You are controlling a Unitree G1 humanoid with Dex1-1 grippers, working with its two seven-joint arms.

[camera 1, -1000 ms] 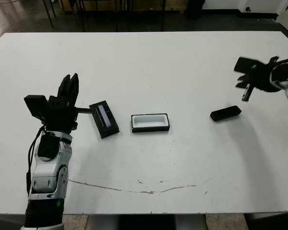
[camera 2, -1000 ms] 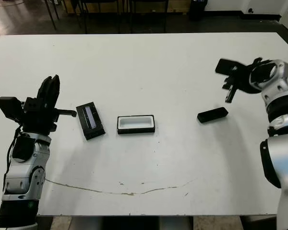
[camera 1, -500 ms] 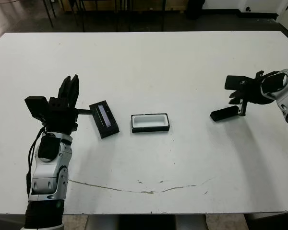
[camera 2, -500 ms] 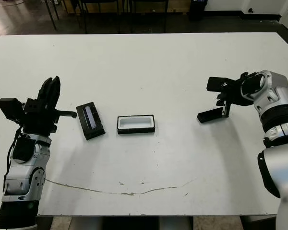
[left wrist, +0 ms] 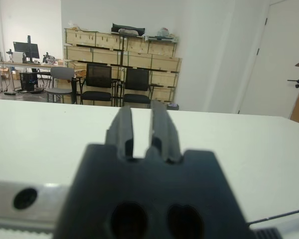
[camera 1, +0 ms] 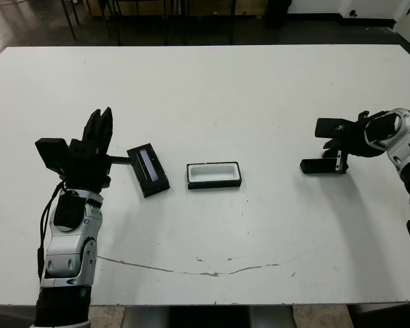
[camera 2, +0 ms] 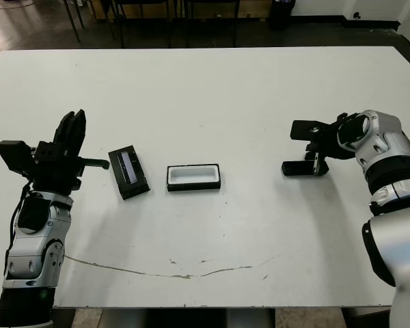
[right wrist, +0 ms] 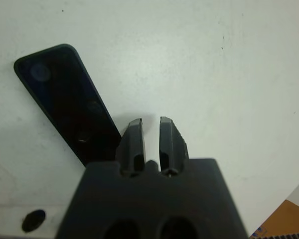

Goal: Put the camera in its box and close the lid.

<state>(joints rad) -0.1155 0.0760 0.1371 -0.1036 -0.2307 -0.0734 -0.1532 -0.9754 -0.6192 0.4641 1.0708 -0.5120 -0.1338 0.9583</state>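
Observation:
The camera point(camera 1: 318, 166), a slim black bar, lies flat on the white table at the right. My right gripper point(camera 1: 341, 164) is down at the bar's right end, fingers nearly together with nothing between them. In the right wrist view its fingers point(right wrist: 134, 139) stand just beside the camera point(right wrist: 65, 97), not around it. The box point(camera 1: 214, 175), a black tray with a white lining, sits open at the table's middle. The lid point(camera 1: 148, 170) lies flat to its left, window strip up. My left gripper point(camera 1: 101, 117) is shut and points away, left of the lid, holding nothing.
A thin dark scratch line point(camera 1: 191, 268) runs across the table point(camera 1: 205, 96) near its front edge. Beyond the far edge stand chairs point(left wrist: 97, 84) and stacked crates point(left wrist: 119, 47).
My right gripper has come down and left, from above the table to the camera's right end. The camera now lies more level than before. The left arm, box and lid have not moved.

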